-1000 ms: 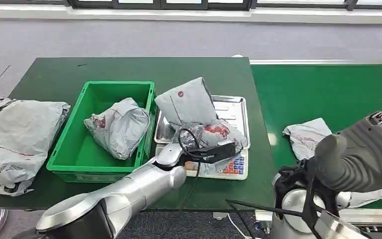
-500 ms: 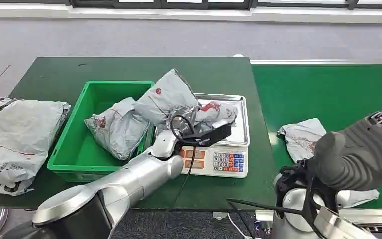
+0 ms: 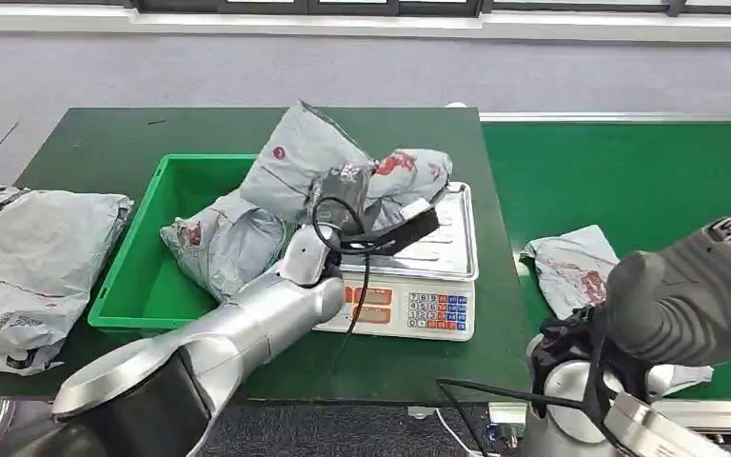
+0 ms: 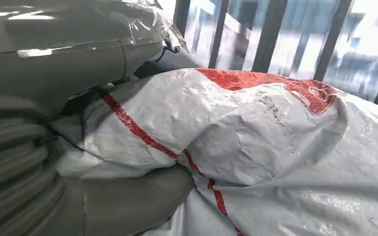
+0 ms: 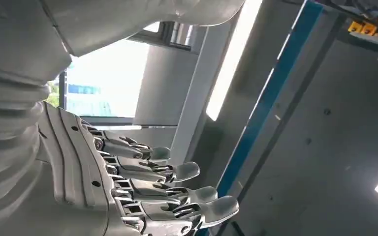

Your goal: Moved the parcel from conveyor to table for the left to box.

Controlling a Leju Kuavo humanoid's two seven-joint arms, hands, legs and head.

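Note:
A grey parcel (image 3: 314, 162) with red markings hangs above the far right corner of the green bin (image 3: 143, 276) and the scale's steel tray (image 3: 452, 238). My left hand (image 3: 343, 205) grips it from below, mostly hidden by the bag. In the left wrist view the parcel (image 4: 256, 137) is pressed against my hand's thumb (image 4: 128, 201). Another grey parcel (image 3: 224, 243) lies inside the bin. My right hand (image 3: 695, 286) is raised at the right over the conveyor's near edge, holding nothing. Its fingers (image 5: 177, 189) are spread in the right wrist view.
A scale (image 3: 419, 305) with a coloured keypad stands on the green table (image 3: 105, 143) right of the bin. A further parcel (image 3: 576, 267) lies on the green conveyor (image 3: 628, 171). A large grey bag (image 3: 29, 257) rests at the table's left end.
My left hand has lifted the parcel off the scale tray, up and left toward the bin. The parcel on the conveyor has drifted slightly left. My right hand has stayed in place.

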